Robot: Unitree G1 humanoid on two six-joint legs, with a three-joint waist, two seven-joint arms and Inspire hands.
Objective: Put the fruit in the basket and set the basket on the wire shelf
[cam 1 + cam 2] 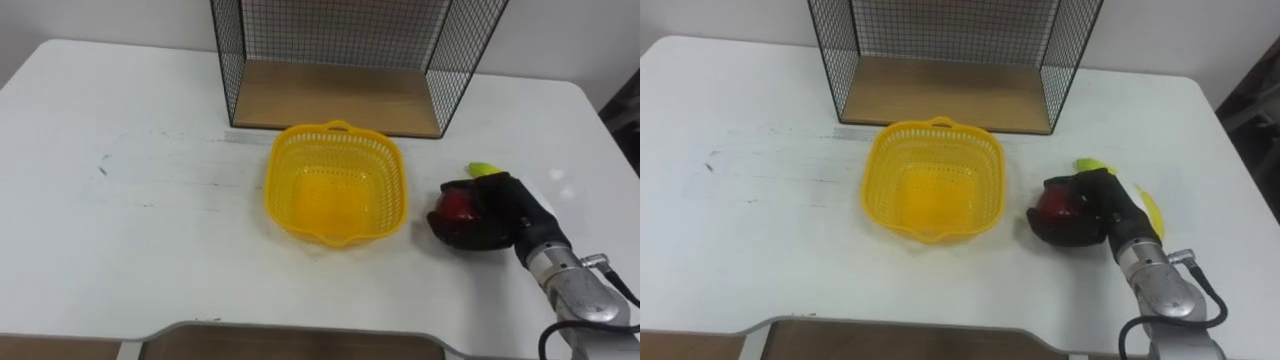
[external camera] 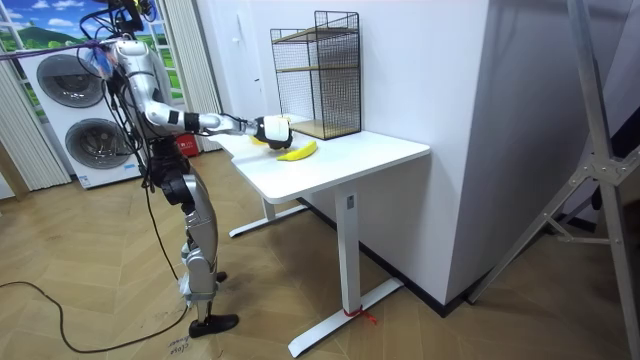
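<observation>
The right robot hand (image 1: 492,212) is closed round a red fruit (image 1: 453,205), with its dark fingers curled over the top and sides. The fruit is held just to the right of the yellow basket (image 1: 335,195), apart from its rim; whether it rests on the table (image 1: 150,200) or is lifted clear cannot be told. A banana (image 1: 1151,212) lies on the table behind the hand and is partly hidden by it. The basket stands upright and empty in front of the wire shelf (image 1: 340,95). The red fruit is judged round, firm, smooth and fairly light; an enclosing grip across its widest part is suited, and excess pressure is to be avoided because bruising is likely. The banana is judged softer and is best taken across its middle. The basket is judged light, thin and slightly flexible; it is best gripped at a rim tab and kept level once loaded.
</observation>
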